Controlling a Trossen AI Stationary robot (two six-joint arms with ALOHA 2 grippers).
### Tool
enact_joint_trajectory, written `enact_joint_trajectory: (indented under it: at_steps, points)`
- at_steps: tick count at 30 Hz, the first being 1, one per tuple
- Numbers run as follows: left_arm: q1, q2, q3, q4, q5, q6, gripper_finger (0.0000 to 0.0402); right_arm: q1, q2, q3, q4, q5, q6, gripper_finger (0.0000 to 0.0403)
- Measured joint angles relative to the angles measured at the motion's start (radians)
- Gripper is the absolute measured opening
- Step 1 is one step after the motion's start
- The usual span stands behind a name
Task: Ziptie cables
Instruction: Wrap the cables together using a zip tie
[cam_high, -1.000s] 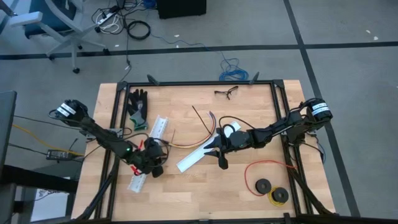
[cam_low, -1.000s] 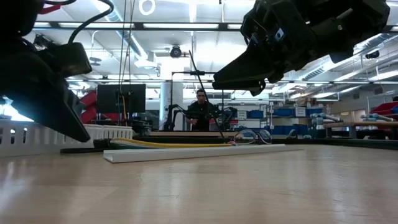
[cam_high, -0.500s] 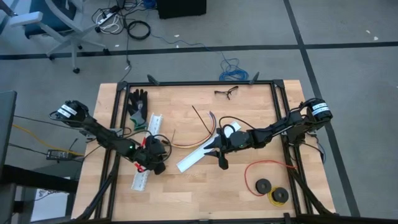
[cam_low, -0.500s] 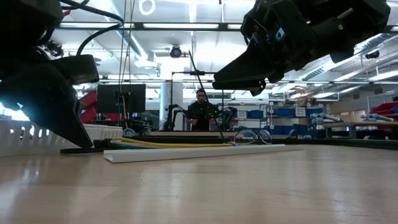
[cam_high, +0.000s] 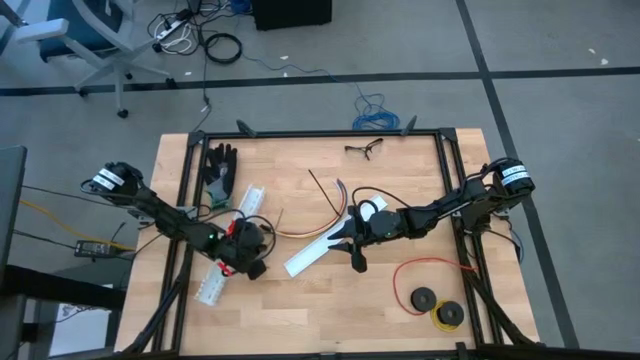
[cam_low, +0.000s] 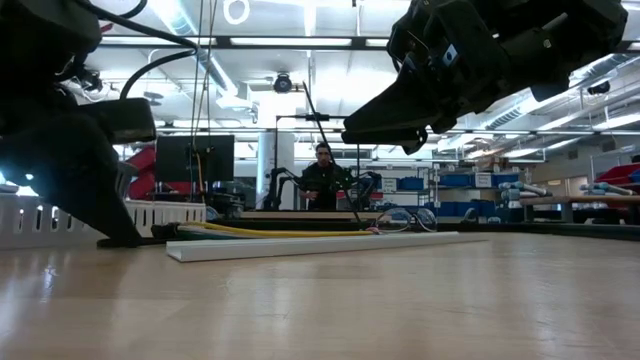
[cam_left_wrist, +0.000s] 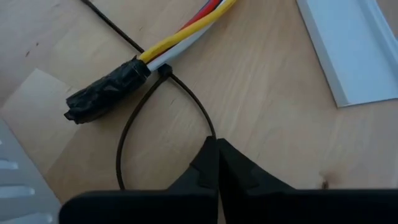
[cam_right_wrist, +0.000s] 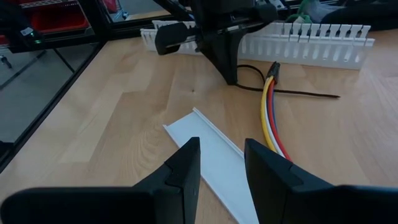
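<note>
The cables (cam_left_wrist: 186, 34) are laid on the tabletop (cam_high: 330, 310) left of centre, a black zip tie (cam_left_wrist: 168, 106) looped beside them near the dark plug (cam_left_wrist: 102, 90). The loop is pinched by the left gripper (cam_left_wrist: 216, 152), fingers closed. The right gripper (cam_right_wrist: 221, 158) is held slightly parted above a white channel (cam_right_wrist: 217, 165).

A: The table (cam_left_wrist: 280, 155) is light wood with a matt, smooth surface. The cables (cam_left_wrist: 186, 31) have glossy plastic coating.

B: Yes, and their plug (cam_left_wrist: 102, 90) looks wrapped in matt, wrinkled black tape. The white channel (cam_left_wrist: 348, 50) is smooth plastic, a little shiny.
</note>
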Motion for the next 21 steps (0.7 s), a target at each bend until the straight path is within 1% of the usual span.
enact_joint_trajectory:
  at_steps: [4,7,11,13,18,21]
  points:
    - [0.0,0.004,0.053,-0.072,-0.004,-0.002,0.0002,0.0,0.0,0.0,0.0,0.0,0.0,0.0113]
    - [0.0,0.004,0.127,-0.192,0.004,-0.022,0.0001,0.0,0.0,0.0,0.0,0.0,0.0,0.0113]
    - [0.0,0.003,0.258,-0.377,-0.001,-0.023,0.0001,0.0,0.0,0.0,0.0,0.0,0.0,0.0113]
    - [0.0,0.003,0.316,-0.444,-0.001,-0.023,0.0001,0.0,0.0,0.0,0.0,0.0,0.0,0.0113]
    - [-0.024,0.002,0.435,-0.481,0.0,0.03,0.0001,0.0,0.0,0.0,0.003,0.0,0.0,0.0113]
    - [-0.044,0.002,0.485,-0.48,-0.058,0.065,0.0,0.0,0.0,0.0,0.022,-0.001,0.0,0.0113]
